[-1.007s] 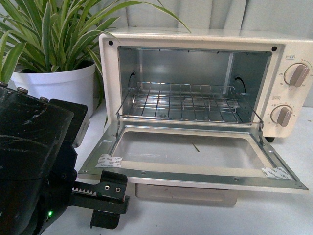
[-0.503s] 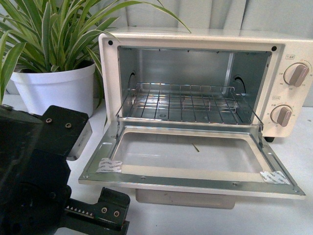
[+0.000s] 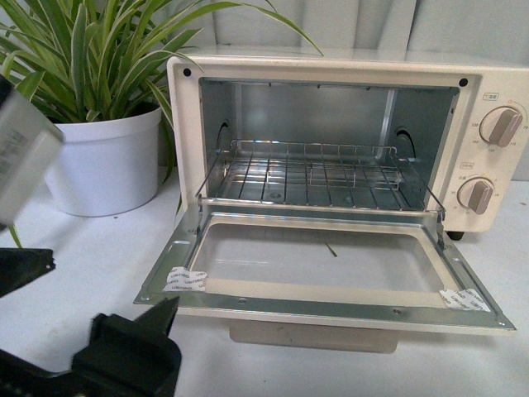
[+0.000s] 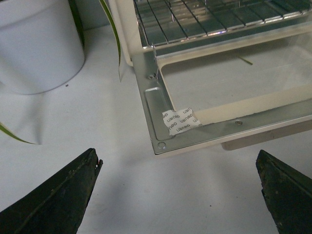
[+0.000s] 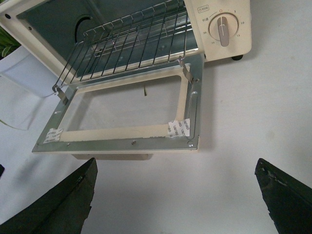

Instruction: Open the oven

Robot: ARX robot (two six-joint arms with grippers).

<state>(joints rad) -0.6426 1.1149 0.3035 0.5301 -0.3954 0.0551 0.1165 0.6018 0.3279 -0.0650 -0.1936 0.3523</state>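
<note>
Nearest the camera, the left gripper [image 4: 178, 187] is hanging spread wide and empty above the tabletop [image 3: 91, 265] just off the door's left front corner, and the right gripper [image 5: 175, 195] is gaping empty too, near the door's front edge. Beyond them the oven [image 3: 347, 157] is sitting toward the tabletop's back, door [image 3: 322, 285] lying flat down, rack [image 3: 318, 174] showing, so the job is looking done. Against a second ago, the left arm is pulling back low, uncovering the plant [image 3: 99, 107].

A spider plant [image 3: 99, 50] (striped green-and-cream leaves) grows from a white pot [image 3: 103, 161], which stands on the white tabletop [image 3: 91, 256].
</note>
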